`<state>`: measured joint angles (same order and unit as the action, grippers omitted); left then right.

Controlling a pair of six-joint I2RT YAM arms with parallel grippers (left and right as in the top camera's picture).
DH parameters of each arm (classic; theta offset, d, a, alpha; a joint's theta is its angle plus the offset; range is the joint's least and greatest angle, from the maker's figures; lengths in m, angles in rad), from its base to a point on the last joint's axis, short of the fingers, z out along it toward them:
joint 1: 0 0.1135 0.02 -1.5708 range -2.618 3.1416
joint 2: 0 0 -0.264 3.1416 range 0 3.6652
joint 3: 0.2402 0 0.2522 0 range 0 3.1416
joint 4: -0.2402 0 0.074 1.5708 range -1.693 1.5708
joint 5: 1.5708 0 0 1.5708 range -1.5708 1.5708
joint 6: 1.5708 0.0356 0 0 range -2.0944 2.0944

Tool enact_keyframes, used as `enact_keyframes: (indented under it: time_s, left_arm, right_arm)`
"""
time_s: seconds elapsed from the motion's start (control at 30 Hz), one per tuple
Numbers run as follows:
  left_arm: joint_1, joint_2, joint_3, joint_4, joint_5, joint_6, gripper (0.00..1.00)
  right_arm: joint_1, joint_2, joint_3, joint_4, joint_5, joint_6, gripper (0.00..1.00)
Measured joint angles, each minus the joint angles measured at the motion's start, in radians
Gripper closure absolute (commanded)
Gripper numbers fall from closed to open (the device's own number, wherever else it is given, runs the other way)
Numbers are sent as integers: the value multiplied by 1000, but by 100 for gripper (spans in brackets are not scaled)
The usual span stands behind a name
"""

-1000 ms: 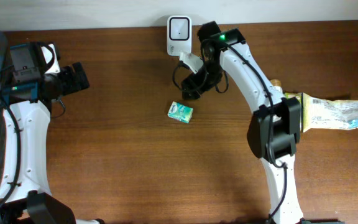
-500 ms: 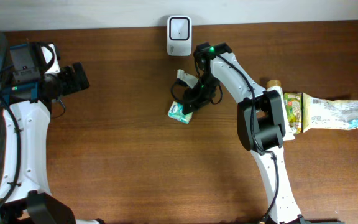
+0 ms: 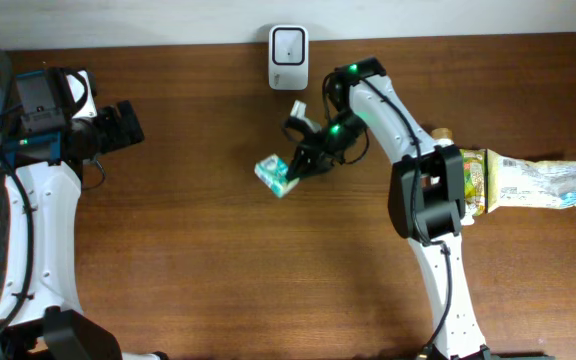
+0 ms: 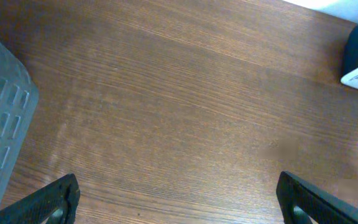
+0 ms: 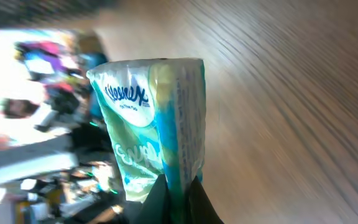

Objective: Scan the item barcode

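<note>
One tissue pack (image 3: 275, 174) pinched in right claw (image 3: 296, 163).
Left claw (image 3: 128, 124) gapes wide, well apart; scanner (image 3: 288, 44) near pack.

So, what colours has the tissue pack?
The tissue pack is pale green and white with blue lettering, best seen in the right wrist view.

Kleenex brand name in blue on the green-and-white tissue pack (image 5: 151, 130), smaller print below blurred
</note>
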<state>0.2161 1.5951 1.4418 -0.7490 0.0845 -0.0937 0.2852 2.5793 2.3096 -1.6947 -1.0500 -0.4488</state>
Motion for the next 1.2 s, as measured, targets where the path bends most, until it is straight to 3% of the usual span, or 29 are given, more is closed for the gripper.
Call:
enact_keyframes:
  time_s: [0.17,0.33,0.5,0.8,1.0,1.07,1.2]
  left_arm:
    - [0,0,0,0,0,0,1]
    - [0,0,0,0,0,0,1]
    - [0,0,0,0,0,0,1]
    - [0,0,0,0,0,0,1]
    - [0,0,0,0,0,0,1]
    - [0,0,0,1,0,0,1]
    - [0,0,0,0,0,0,1]
  right_arm:
    - [-48,-1,2,0,-351,3,96]
    - [-54,-24,6,0,-442,80,96]
    - [-54,-156,6,0,-460,147,96]
    - [-144,-441,17,2,-475,188,96]
    - [-190,-445,17,14,-470,157,96]
    - [-187,-445,17,80,-409,162,96]
    - [-141,-445,19,294,-68,342,96]
